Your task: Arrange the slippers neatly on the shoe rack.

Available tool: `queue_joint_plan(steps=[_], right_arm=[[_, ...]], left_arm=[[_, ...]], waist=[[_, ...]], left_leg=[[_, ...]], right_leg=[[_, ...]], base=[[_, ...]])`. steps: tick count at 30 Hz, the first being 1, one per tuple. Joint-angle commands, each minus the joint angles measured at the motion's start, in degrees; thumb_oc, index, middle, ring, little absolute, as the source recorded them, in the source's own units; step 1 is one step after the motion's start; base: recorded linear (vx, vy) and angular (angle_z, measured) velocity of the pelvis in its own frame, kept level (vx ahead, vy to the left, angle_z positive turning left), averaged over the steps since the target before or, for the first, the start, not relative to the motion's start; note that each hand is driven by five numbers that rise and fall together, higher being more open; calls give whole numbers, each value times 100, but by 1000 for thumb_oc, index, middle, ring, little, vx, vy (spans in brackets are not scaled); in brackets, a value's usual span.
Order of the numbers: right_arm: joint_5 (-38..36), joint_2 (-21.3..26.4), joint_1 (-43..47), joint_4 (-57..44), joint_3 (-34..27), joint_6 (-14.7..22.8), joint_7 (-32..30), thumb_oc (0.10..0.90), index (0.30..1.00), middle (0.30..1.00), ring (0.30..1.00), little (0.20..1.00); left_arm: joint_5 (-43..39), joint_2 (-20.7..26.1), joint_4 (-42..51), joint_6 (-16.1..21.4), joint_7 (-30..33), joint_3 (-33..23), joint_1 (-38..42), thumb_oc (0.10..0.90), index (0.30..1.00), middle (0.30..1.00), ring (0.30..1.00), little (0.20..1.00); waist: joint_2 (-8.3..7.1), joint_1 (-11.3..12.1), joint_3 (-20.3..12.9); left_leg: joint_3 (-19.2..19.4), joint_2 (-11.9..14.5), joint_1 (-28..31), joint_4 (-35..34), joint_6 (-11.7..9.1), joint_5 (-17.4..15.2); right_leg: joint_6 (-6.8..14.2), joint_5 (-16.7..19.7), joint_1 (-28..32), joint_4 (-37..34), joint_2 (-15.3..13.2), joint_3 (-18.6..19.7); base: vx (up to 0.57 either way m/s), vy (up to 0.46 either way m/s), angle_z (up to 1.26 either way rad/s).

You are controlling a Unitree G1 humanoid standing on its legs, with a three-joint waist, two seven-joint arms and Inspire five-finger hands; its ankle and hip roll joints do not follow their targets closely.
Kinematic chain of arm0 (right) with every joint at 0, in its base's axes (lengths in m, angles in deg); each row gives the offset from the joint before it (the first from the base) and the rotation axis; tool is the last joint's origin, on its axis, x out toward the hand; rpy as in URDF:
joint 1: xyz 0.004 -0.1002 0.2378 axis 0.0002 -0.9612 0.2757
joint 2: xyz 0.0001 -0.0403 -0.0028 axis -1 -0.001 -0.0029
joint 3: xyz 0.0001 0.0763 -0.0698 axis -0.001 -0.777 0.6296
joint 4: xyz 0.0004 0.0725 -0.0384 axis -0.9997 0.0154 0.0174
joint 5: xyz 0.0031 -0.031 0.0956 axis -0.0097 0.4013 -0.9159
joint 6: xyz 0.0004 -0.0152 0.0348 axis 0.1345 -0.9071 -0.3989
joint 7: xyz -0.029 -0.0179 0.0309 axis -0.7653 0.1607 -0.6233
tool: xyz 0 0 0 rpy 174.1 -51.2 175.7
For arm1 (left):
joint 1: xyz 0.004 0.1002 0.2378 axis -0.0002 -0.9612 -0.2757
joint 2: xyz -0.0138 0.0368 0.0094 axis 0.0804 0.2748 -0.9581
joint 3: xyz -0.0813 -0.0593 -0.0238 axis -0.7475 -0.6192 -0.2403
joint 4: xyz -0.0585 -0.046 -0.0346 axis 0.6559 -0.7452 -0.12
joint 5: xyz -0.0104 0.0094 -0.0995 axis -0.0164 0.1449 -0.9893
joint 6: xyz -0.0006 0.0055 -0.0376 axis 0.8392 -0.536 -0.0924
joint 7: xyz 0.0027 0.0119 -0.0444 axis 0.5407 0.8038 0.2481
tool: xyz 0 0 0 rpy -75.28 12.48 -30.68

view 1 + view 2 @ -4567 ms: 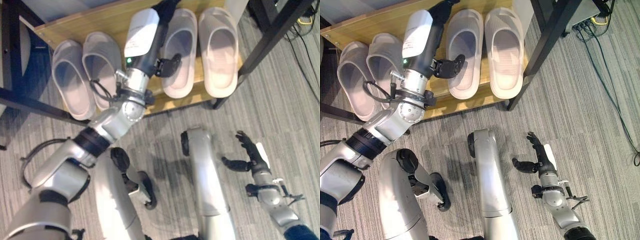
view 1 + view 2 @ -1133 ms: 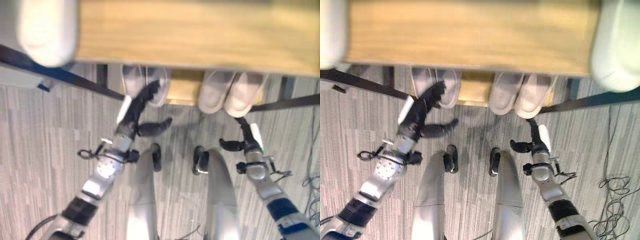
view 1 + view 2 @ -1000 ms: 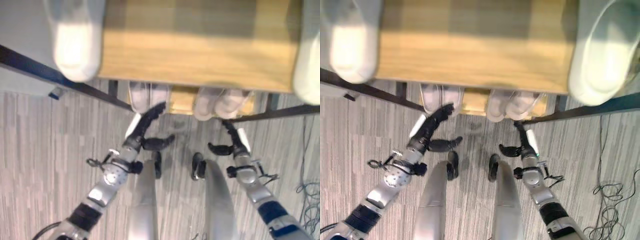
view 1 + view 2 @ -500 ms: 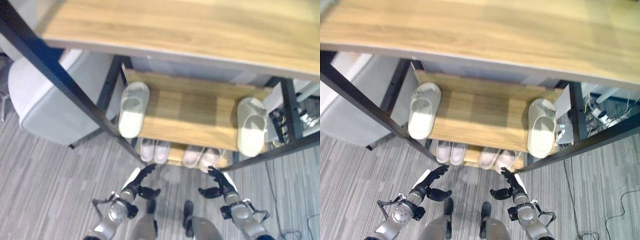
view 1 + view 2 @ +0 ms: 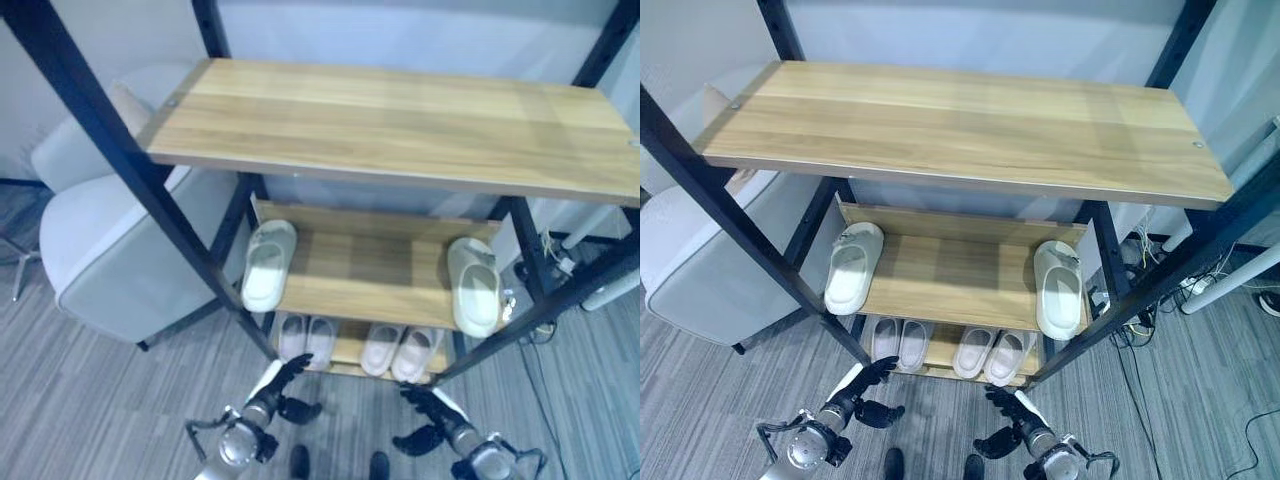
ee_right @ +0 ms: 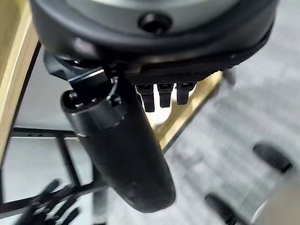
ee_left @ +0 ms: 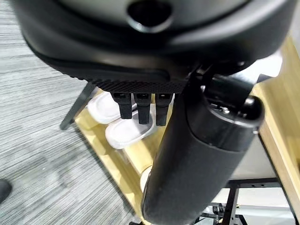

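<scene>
the view has been raised and pulled back since half a second ago: the whole shoe rack [image 5: 960, 120] is now framed from its bare top board down to the floor, where before the upper board cut across the frame. this is read as camera movement, not as movement of the footwear.

two pairs of slippers are seen on the bottom shelf, the left pair [image 5: 898, 343] and the right pair [image 5: 992, 354], each pair lying side by side with the heels toward the robot. no displacement of them relative to the shelf is noted across the last second. on the middle shelf a single pale slipper [image 5: 852, 268] lies at the left end and another single slipper [image 5: 1058, 288] at the right end, well apart from one another; both appear unchanged.

the left hand [image 5: 862, 392] is held low in front of the rack, fingers extended, thumb out, nothing held. the right hand [image 5: 1012, 418] is likewise spread and empty, near the floor below the right pair. 4.6 s ago the left hand was reaching in beside the slippers on the bottom shelf; it has since been withdrawn clear of the rack.

judgement: the bottom shelf is arranged; the withdrawal and wider view suggest a check of the result. the split pair on the middle shelf may remain to be brought together.
</scene>
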Motion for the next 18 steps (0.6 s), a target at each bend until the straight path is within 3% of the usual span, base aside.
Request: queue_joint_plan(steps=[1,5,11,14,16,17,18], right_arm=[[-626,-22,236,-716,-33,508,142,800,900,900,900,900],[-1420,-12,296,-2133,124,552,415,800,900,900,900,900],[-1739,132,529,-3380,1,658,289,800,900,900,900,900],[-1459,209,738,-3740,-225,781,23,800,900,900,900,900],[-616,391,921,-3887,-571,853,-468,800,900,900,900,900],[168,562,1025,-3861,-828,827,-815,800,900,900,900,900],[179,561,1022,-3864,-828,824,-824,800,900,900,900,900]], left_arm=[[157,-92,-79,294,43,28,320,800,900,900,900,900],[236,-292,-727,227,203,10,304,800,900,900,900,900],[382,-498,-1500,152,417,-19,363,800,900,900,900,900],[437,-609,-1891,122,494,-61,335,800,900,900,900,900],[443,-715,-2187,87,556,-144,304,800,900,900,900,900],[448,-749,-2230,87,559,-190,260,800,900,900,900,900],[448,-751,-2231,86,560,-188,261,800,900,900,900,900]], waist=[[-36,137,-410],[-28,153,-475],[-5,143,-541],[9,136,-570],[-2,130,-587],[-11,135,-608],[-9,138,-606]], left_leg=[[85,93,-44,-42,-354,-81],[137,106,77,-42,-359,-128],[164,87,236,-42,-360,-196],[189,98,288,-42,-355,-230],[208,100,315,-42,-332,-256],[213,97,331,-42,-313,-275],[215,97,334,-42,-313,-277]], right_leg=[[430,-312,-39,20,-108,143],[465,-314,56,5,-143,152],[466,-349,216,5,-154,162],[471,-356,247,5,-166,139],[477,-365,264,5,-166,145],[481,-374,275,5,-166,143],[481,-374,278,5,-166,145]], base=[[0,0,0],[5,2,-1],[32,9,0],[21,9,1],[23,13,1],[32,13,1],[35,25,0]])
